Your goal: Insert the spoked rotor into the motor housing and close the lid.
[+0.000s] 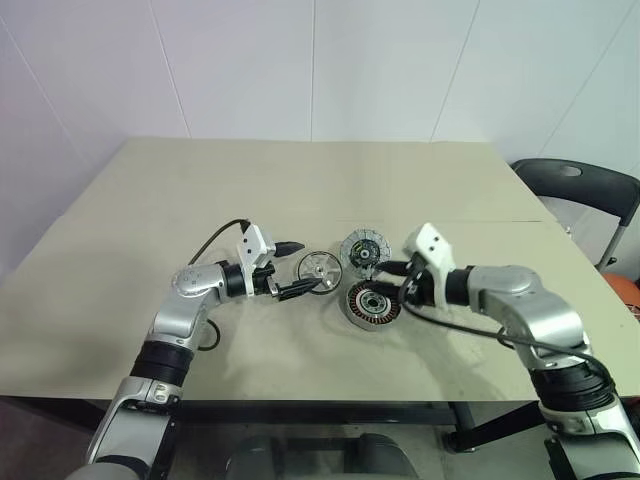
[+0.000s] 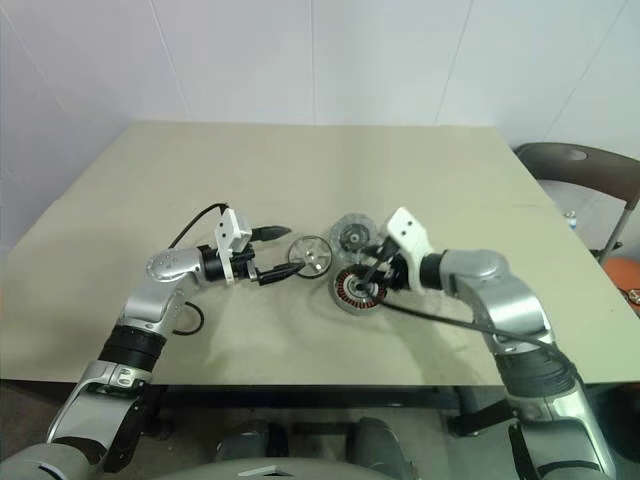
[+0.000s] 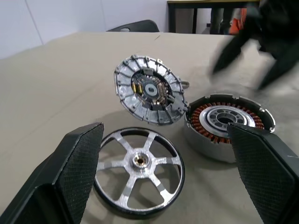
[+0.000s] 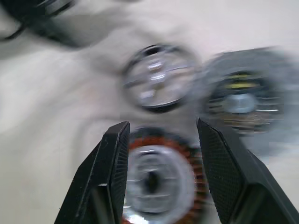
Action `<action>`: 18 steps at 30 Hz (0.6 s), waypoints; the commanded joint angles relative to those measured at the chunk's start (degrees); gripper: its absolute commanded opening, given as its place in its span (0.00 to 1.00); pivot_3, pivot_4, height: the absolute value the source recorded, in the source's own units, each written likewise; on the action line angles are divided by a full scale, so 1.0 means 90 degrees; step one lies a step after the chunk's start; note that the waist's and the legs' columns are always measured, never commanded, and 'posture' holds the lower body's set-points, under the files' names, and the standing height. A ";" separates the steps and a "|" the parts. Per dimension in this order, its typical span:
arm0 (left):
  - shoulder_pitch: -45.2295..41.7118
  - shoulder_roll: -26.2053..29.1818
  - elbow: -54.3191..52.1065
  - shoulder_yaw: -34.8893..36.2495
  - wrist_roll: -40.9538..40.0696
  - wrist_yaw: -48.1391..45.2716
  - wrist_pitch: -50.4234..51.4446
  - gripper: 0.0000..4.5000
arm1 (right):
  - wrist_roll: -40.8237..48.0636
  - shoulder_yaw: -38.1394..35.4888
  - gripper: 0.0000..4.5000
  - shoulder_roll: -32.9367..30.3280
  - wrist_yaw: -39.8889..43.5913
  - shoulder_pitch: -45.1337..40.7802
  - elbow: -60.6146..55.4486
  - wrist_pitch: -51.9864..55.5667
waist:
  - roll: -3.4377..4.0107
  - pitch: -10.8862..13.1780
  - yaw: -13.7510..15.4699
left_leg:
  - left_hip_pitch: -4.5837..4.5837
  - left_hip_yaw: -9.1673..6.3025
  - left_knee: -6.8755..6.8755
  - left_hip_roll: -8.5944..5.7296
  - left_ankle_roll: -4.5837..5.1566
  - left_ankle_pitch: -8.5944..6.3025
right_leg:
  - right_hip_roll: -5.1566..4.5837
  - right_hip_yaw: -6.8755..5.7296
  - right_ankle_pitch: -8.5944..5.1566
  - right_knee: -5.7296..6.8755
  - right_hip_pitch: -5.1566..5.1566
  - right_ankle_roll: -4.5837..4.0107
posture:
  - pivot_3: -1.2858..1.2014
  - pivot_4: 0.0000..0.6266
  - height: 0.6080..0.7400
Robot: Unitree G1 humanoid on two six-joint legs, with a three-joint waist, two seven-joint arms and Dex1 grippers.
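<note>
Three motor parts lie close together mid-way across the beige flat surface [image 1: 150,230]. Spoked rotor [image 1: 318,270], a thin silver-white metal wheel with radial spokes and a small central hub, lies flat, not in the housing. Motor housing [image 1: 373,303], a short round silver-grey metal cup with a ring of copper-coloured windings inside, sits open-side up just to the rotor's right and nearer the robot. Lid [image 1: 363,248], a round grey disc with a dark ribbed ring and a small bluish centre, stands tilted behind the housing, one edge leaning at the housing's rim; whether it touches the rim I cannot tell.

Left gripper [image 1: 296,268] is level beside the rotor; its jaws are spread wide, one black finger [image 3: 70,172] on either side of the wheel's left edge, grasping nothing. Right gripper [image 4: 161,163] hangs over the housing, angled downward, jaws parted with nothing between them; the housing's windings show in the gap in the right wrist view.

A dark grey chair [image 1: 580,190] stands off the surface's far right corner.
</note>
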 commanded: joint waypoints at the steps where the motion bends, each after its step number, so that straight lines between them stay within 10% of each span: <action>1: -0.0084 0.0022 -0.0172 0.0090 -0.0046 0.0001 -0.0100 1.00 | -0.0298 -0.0326 0.53 -0.0469 -0.0216 0.0056 0.0380 -0.0262 | 0.0000 0.0000 0.0012 | 0.0000 0.0000 -0.0001 -0.0001 0.0000 0.0000 | -0.0001 0.0000 0.0000 -0.0001 0.0000 0.0000 | 0.52 0.00 1.00; 18: -0.0091 0.0035 -0.0192 0.0144 -0.0128 -0.0112 -0.0108 1.00 | -0.1149 -0.0340 0.53 0.0123 -0.1839 0.0183 0.2259 -0.0991 | 0.0002 0.0001 -0.0034 | 0.0008 0.0002 -0.0002 -0.0001 0.0000 0.0001 | 0.0002 0.0001 0.0000 0.0002 0.0028 0.0001 | 0.52 0.00 1.00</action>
